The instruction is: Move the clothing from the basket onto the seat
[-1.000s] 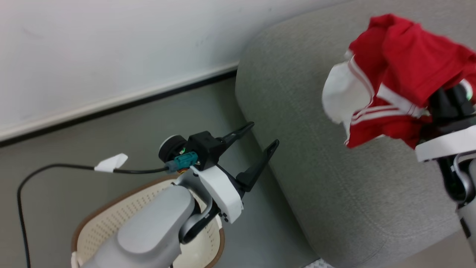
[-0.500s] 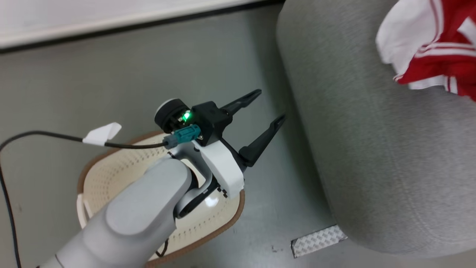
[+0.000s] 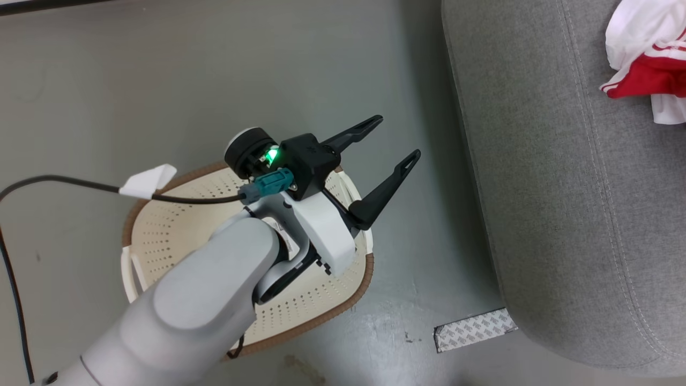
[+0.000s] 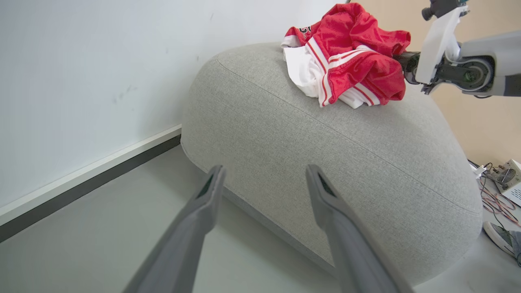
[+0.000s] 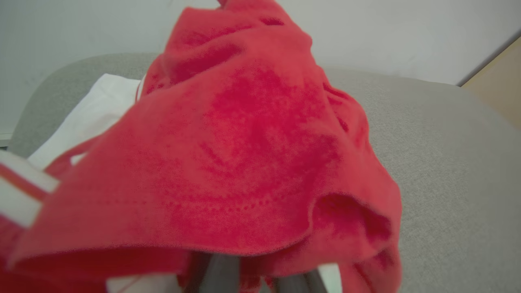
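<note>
The red clothing [image 4: 350,53] with white panels and stripes lies bunched on top of the grey seat [image 4: 325,154]; one corner of it shows in the head view [image 3: 643,69]. My right gripper [image 4: 403,63] reaches into the bundle from the right. The red fabric drapes over its close-set fingers [image 5: 222,272] and hides their tips. My left gripper [image 3: 394,140] hangs open above the basket's right rim with nothing between its fingers. The cream basket [image 3: 161,236] with a brown rim stands on the floor left of the seat [image 3: 563,187], with no clothing in the part that shows.
A black cable [image 3: 64,185] with a white tag runs to my left wrist. A patterned tape patch [image 3: 474,329] lies on the floor by the seat's corner. A white wall and dark baseboard [image 4: 81,179] run behind. Wires and electronics [image 4: 500,183] sit right of the seat.
The head camera has tilted down, shifting the whole picture. The clothing, held above the seat before, now rests on its top. My left gripper stays open over the basket.
</note>
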